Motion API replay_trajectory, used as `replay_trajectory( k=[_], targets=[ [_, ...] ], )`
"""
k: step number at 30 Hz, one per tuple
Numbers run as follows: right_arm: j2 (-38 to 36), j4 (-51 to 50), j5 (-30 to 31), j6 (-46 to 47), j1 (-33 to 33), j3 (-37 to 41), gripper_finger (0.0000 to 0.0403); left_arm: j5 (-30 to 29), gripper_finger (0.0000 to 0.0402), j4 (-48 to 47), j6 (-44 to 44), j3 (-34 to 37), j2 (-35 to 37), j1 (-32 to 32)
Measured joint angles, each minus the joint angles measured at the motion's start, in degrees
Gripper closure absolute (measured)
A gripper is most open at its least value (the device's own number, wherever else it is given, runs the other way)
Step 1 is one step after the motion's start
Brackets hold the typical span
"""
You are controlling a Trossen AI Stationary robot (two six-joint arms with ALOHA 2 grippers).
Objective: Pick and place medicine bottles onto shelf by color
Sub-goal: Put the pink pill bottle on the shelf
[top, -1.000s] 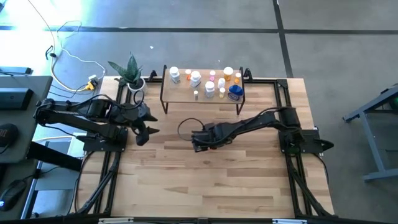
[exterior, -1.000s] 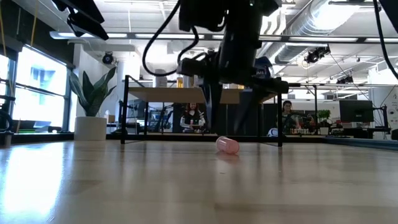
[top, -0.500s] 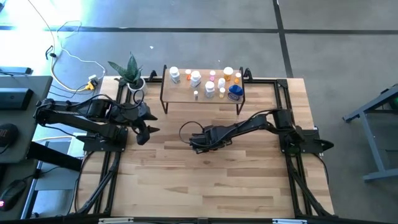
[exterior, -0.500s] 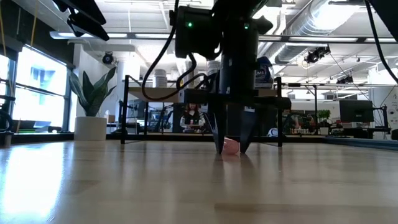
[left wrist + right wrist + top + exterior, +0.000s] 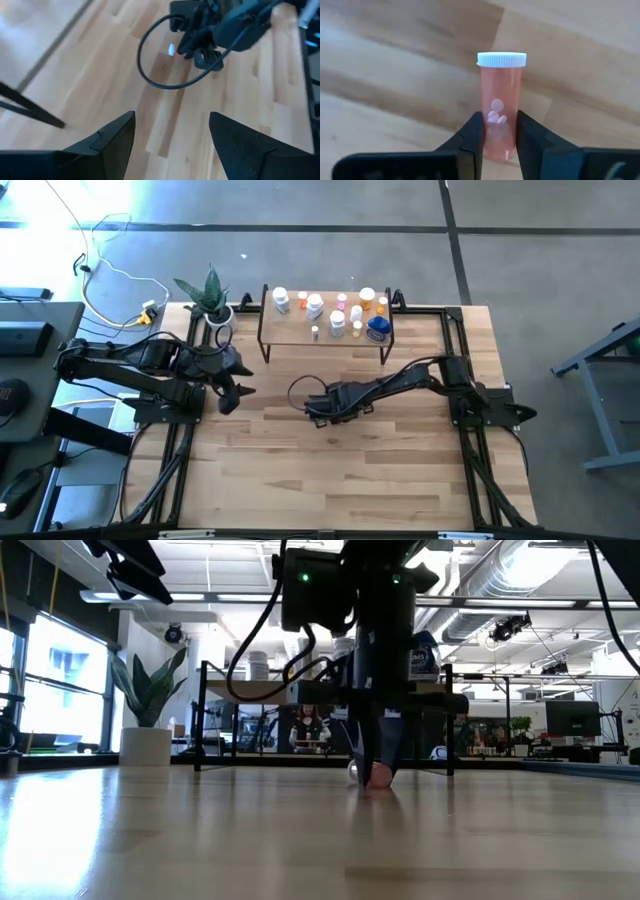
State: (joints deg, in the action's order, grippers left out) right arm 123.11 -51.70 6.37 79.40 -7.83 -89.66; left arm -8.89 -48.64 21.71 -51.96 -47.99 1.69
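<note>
Currently the right gripper (image 5: 499, 135) is down at the tabletop, in front of the shelf (image 5: 325, 335) and near the table's middle; its two fingers (image 5: 474, 135) are pressed against both sides of a pink bottle (image 5: 500, 112), clamping it; the bottle lies on its side on the table (image 5: 330, 470), its white cap pointing away from the wrist; a few pale pills show through its wall. From table height the same gripper (image 5: 372, 772) stands vertical with its tips at the wood; only a small part of the bottle (image 5: 378, 776) shows between them.

The shelf stands at the far edge of the table, on thin black legs; its board carries the other bottles (image 5: 335, 310), mostly white, some orange, some pink, and a squat blue one (image 5: 378, 328) at the right end.

The left gripper (image 5: 238, 383) waits over the left part of the table, near a potted plant (image 5: 210, 298) at the far left corner; its fingers (image 5: 107, 142) stand apart with nothing between them; in its wrist view the right arm (image 5: 220, 30) shows farther off across the boards.

A person (image 5: 311, 728) sits in the room beyond the table, seen under the shelf.
</note>
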Motion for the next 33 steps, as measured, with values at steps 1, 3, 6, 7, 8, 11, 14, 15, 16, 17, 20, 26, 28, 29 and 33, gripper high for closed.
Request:
replay_trajectory(
  k=[1,3,6,7,8,11,14,15,16,17,20,26,28,29,33],
  targets=[
    [0.00,-0.24,-0.11,-0.59,-0.06,-0.35,0.0335,0.90,0.0158,0.00,-0.43,0.00,0.00,0.00],
    [0.02,-0.12,-1.04,-1.72,-0.28,-1.42,0.0329,2.77,0.0158,0.00,-1.14,0.00,0.00,0.00],
    [-0.44,0.84,-0.84,-5.01,-0.56,-3.42,0.0325,4.90,0.0158,-0.01,-1.34,0.00,0.00,0.00],
    [-0.44,1.09,-0.61,-6.21,-0.72,-4.36,0.0325,5.39,0.0158,-0.02,-1.53,0.00,0.00,0.00],
    [-0.48,1.05,-0.46,-7.53,-0.83,-5.25,0.0325,5.75,0.0158,-0.02,-2.02,0.00,0.00,-0.02],
    [-0.55,2.11,0.22,-12.51,-0.89,-8.37,0.0325,6.96,0.0158,-0.02,-4.19,0.00,0.02,0.00],
    [-0.59,2.55,0.44,-19.67,-0.96,-12.19,0.0325,8.87,0.0158,-0.04,-6.34,0.00,0.02,0.00],
    [-0.59,2.91,0.44,-22.10,-0.96,-13.60,0.0325,9.97,0.0158,-0.04,-7.05,0.00,0.02,0.00],
    [-0.63,2.97,0.48,-24.50,-0.94,-14.99,0.0325,11.16,0.0158,-0.04,-7.48,0.00,0.02,0.00],
    [-0.63,2.87,0.52,-26.68,-0.89,-16.50,0.0325,12.28,0.0158,-0.04,-7.91,0.00,0.02,0.00],
    [-0.63,2.89,0.59,-33.00,-0.57,-21.32,0.0325,15.16,0.0158,-0.04,-9.04,0.00,0.02,0.00],
    [-0.74,3.08,0.57,-44.67,-0.43,-29.54,0.0325,16.01,0.0158,1.44,-11.84,0.00,0.00,0.00],
    [-0.76,3.10,-0.06,-47.57,-0.46,-31.36,0.0325,16.00,0.0158,3.60,-11.41,0.00,0.00,0.00],
    [-0.76,3.08,-0.38,-48.71,-0.46,-32.04,0.0325,16.03,0.0158,4.79,-11.08,0.00,0.00,0.00],
    [-0.79,3.14,-0.67,-53.75,-0.46,-33.77,0.0325,16.04,0.0158,8.45,-10.98,0.00,0.00,0.00]
  ],
)
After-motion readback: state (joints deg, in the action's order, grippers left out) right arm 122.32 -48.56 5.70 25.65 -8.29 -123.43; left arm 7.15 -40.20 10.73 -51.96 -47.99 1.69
